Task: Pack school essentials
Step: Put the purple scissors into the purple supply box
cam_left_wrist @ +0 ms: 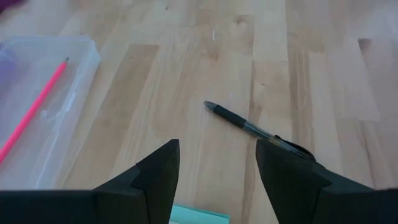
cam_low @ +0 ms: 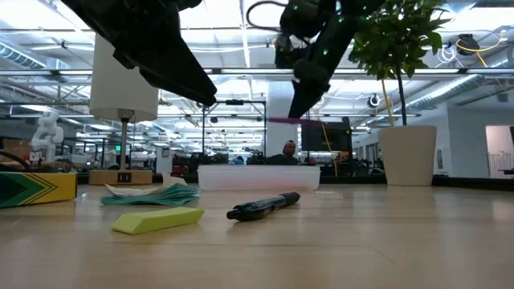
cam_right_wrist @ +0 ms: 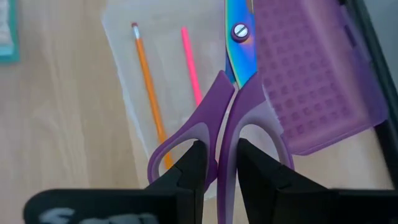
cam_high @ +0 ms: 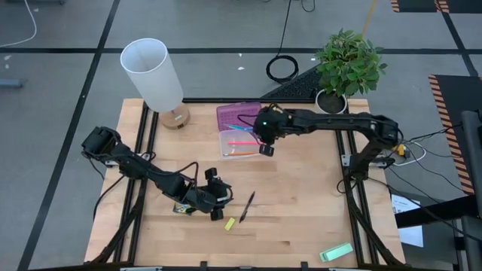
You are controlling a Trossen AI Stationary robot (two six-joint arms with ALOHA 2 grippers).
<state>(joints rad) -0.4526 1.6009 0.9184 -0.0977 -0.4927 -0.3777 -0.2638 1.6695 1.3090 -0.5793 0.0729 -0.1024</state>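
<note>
My right gripper (cam_high: 265, 144) hangs over the clear plastic box (cam_high: 238, 143), shut on the purple-handled scissors (cam_right_wrist: 231, 93). An orange pencil (cam_right_wrist: 149, 93) and a pink pencil (cam_right_wrist: 191, 59) lie in the box. The purple lid (cam_high: 239, 114) lies flat beside the box's far side. My left gripper (cam_high: 218, 203) stands open well above the table. The black pen (cam_left_wrist: 255, 129) lies on the wood beyond its fingers, and a teal-edged packet (cam_left_wrist: 199, 214) lies under them. The crayon box (cam_high: 181, 208) and a small yellow block (cam_high: 230, 223) rest close by. My right gripper pinches the scissors between its two fingers where the two purple handle loops meet (cam_right_wrist: 227, 140), below the pivot screw. The blades run on away from the fingers, along their line. The scissors are lifted clear, above the box and the lid's edge.
A white lamp (cam_high: 154, 75) stands at the far left corner and a potted plant (cam_high: 346, 64) at the far right. A pale green flat block (cam_high: 336, 252) lies near the front right edge. Bare wood shows between the pen and the right edge.
</note>
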